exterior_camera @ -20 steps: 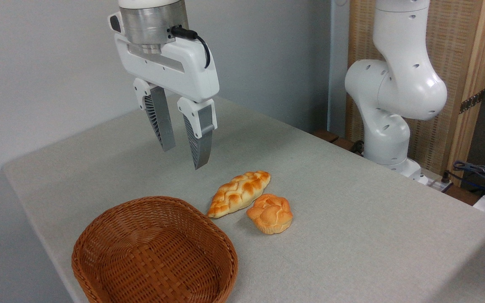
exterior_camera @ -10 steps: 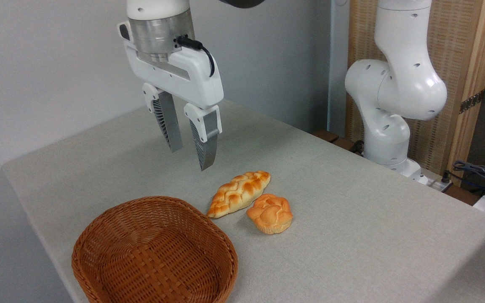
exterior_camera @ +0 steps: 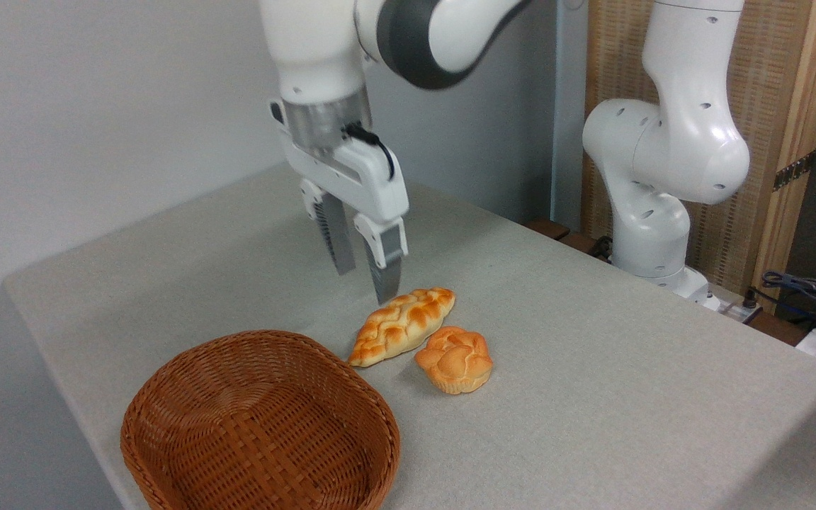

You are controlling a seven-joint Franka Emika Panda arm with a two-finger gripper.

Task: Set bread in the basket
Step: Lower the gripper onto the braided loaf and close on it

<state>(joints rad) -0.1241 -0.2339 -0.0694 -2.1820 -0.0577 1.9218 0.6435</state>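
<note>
The bread (exterior_camera: 402,325), a long braided golden loaf with pointed ends, lies on the grey table between the basket and a small bun. The basket (exterior_camera: 259,425), reddish-brown woven wicker, sits at the front left and holds nothing. My gripper (exterior_camera: 366,286) hangs open just above and behind the loaf's upper left side. Its fingers (exterior_camera: 387,265) point down with nothing between them and do not touch the loaf.
A small round knotted orange bun (exterior_camera: 455,359) rests against the loaf's right side. The arm's white base (exterior_camera: 656,212) stands at the back right. Cables (exterior_camera: 812,290) lie at the far right beyond the table's edge (exterior_camera: 790,347).
The gripper has moved right and down, from over the bare table behind the basket to just above the loaf. Bread, bun and basket have not moved.
</note>
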